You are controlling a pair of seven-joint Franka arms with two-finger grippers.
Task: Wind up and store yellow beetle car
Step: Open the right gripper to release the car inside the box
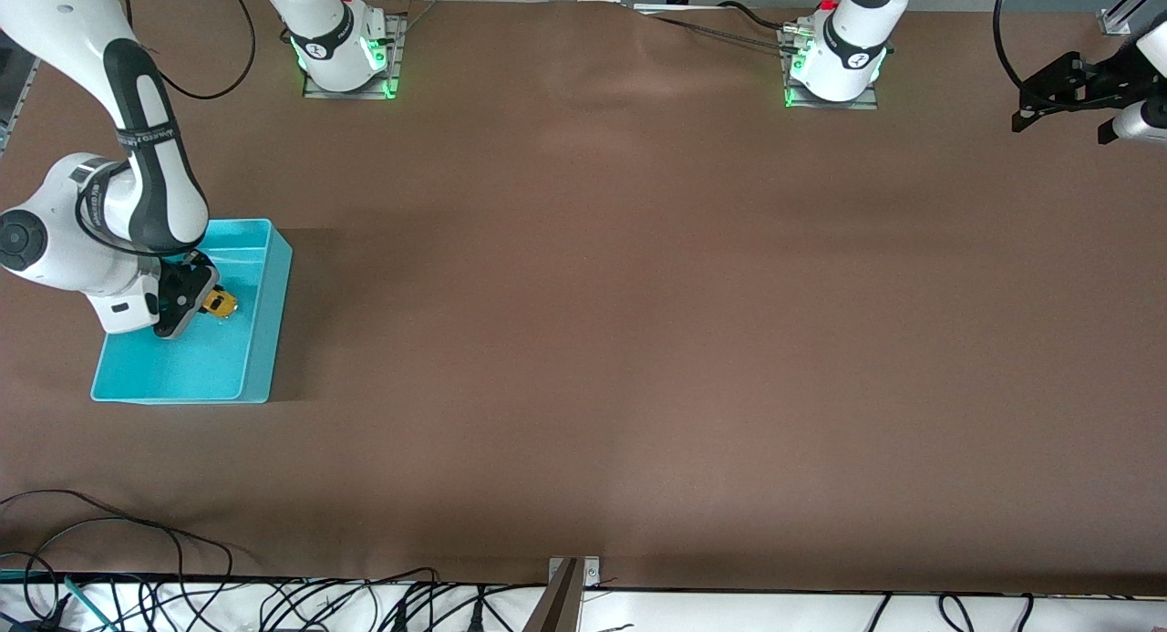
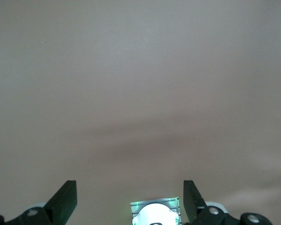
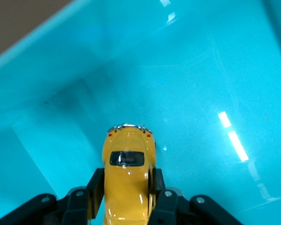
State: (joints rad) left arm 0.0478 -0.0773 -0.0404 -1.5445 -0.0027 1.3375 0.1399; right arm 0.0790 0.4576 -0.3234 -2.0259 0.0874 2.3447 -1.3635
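Observation:
The yellow beetle car (image 3: 127, 173) (image 1: 220, 303) is a tiny rounded toy with a dark window. My right gripper (image 3: 126, 187) (image 1: 196, 295) is shut on its sides and holds it inside the turquoise bin (image 1: 260, 340), low over the bin's floor (image 3: 201, 93). Whether the wheels touch the floor I cannot tell. The left gripper (image 1: 1062, 98) (image 2: 129, 199) waits open and empty, raised at the left arm's end of the table, its fingertips (image 2: 65, 197) spread wide over bare brown tabletop.
The bin stands at the right arm's end of the table, its walls (image 3: 47, 56) rising around the car. Both arm bases (image 1: 342, 44) (image 1: 843, 53) stand along the table's edge farthest from the front camera. Cables (image 1: 137, 559) trail along the nearest edge.

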